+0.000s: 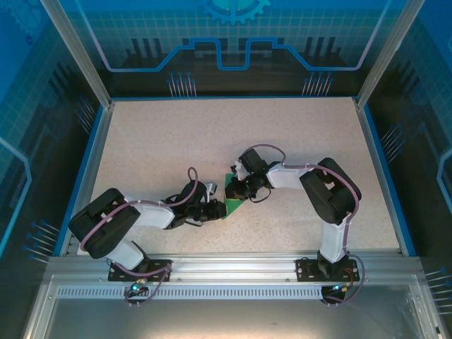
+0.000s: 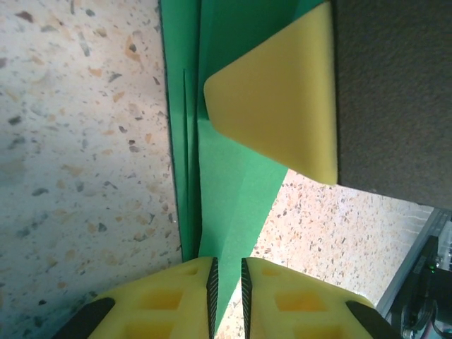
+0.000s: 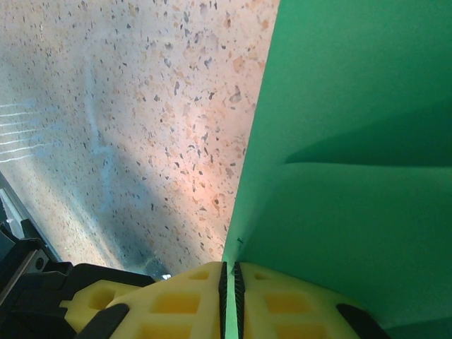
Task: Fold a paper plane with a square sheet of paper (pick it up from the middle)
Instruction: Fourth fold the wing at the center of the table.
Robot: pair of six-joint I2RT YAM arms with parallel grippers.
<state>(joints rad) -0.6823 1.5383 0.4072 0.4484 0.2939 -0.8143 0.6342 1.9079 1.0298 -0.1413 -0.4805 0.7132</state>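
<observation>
Creases already layer the square sheet of paper (image 2: 233, 176) into a narrower shape, tapering to a point at the near end — I judge the folding partway. At its near end the left hand (image 2: 227, 272) pinches it narrowly; near its middle the right hand (image 3: 229, 272) clamps it, speckled surface (image 2: 85, 141) beneath.

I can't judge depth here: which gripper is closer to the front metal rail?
Left. The left gripper grips the paper low, nearer the rail; the right gripper grips it farther back.

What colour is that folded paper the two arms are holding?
The paper is plain bright green, unmarked; clearest in the right wrist view.
</observation>
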